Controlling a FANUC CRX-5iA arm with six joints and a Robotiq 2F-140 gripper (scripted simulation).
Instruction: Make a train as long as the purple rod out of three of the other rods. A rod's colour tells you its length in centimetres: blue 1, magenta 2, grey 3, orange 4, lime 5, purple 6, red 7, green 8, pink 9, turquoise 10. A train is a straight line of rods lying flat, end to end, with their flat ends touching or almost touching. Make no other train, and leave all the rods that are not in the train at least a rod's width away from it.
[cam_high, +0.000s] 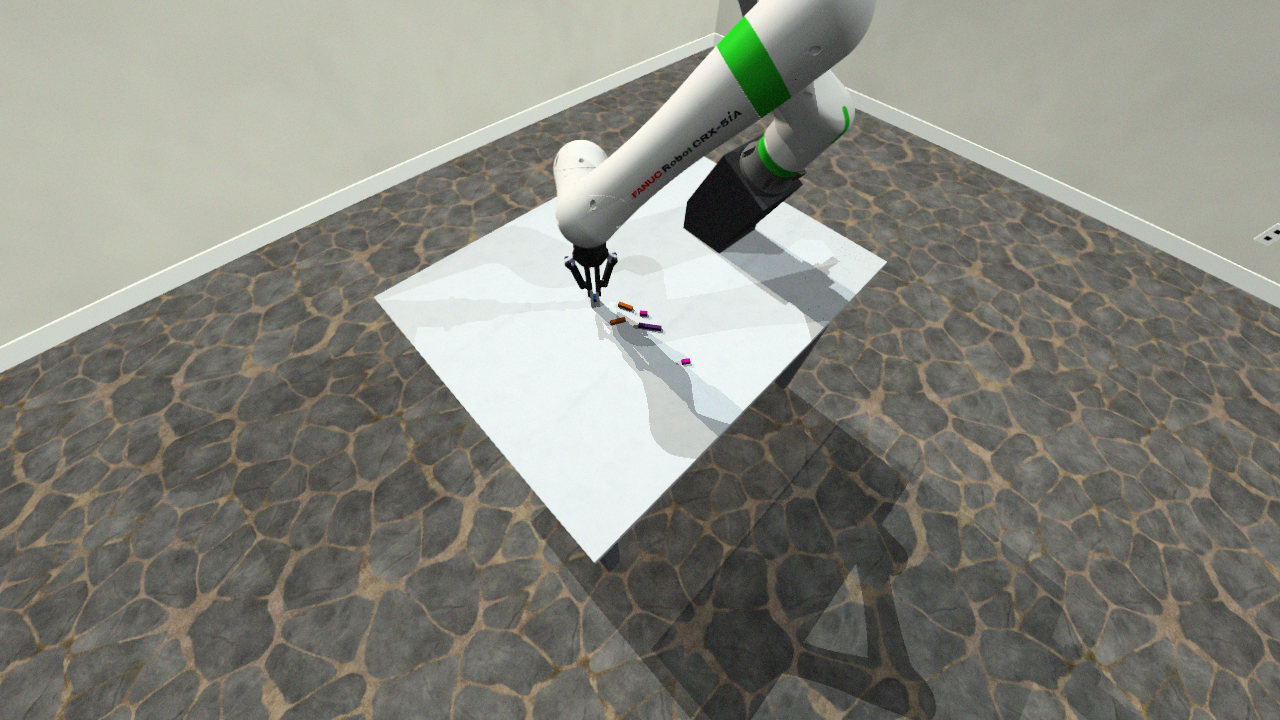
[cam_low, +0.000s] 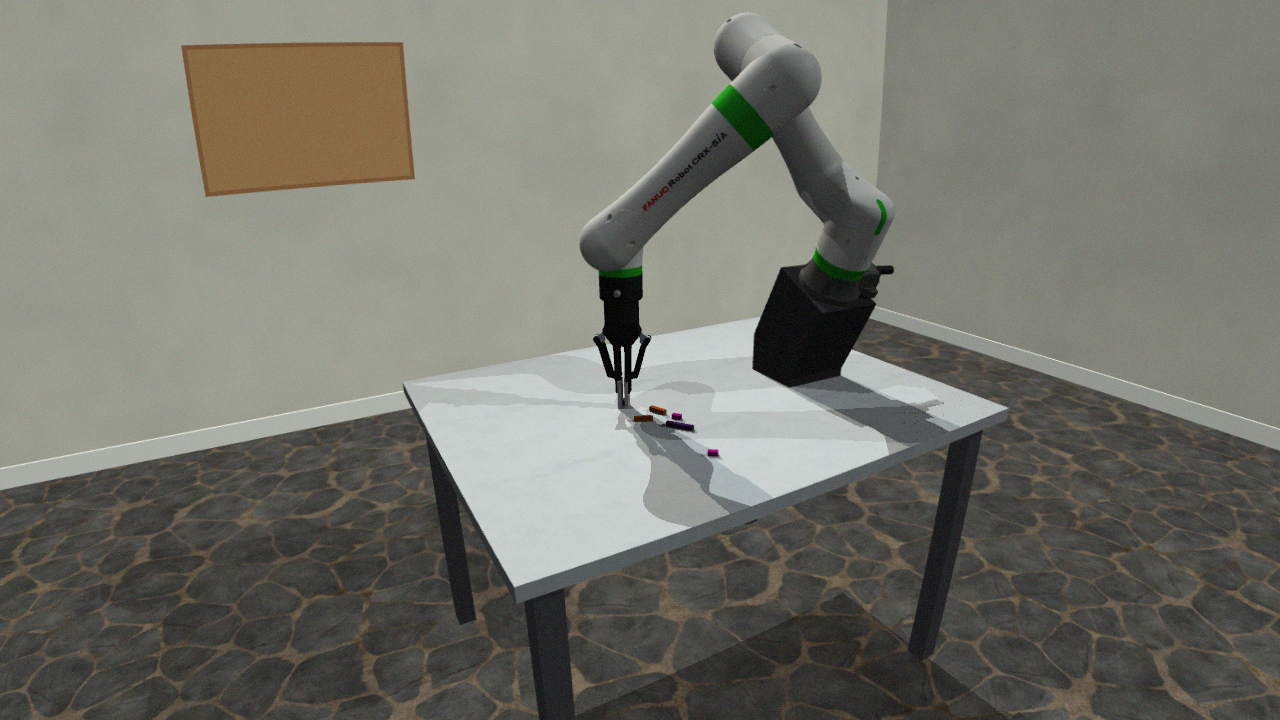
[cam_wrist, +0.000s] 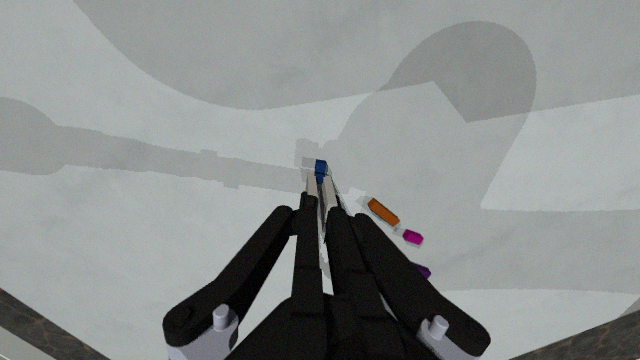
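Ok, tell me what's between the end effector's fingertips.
A small blue rod is pinched at the tips of the end effector, just above the white table. Only its outer end shows; the rest is covered by the fingers.
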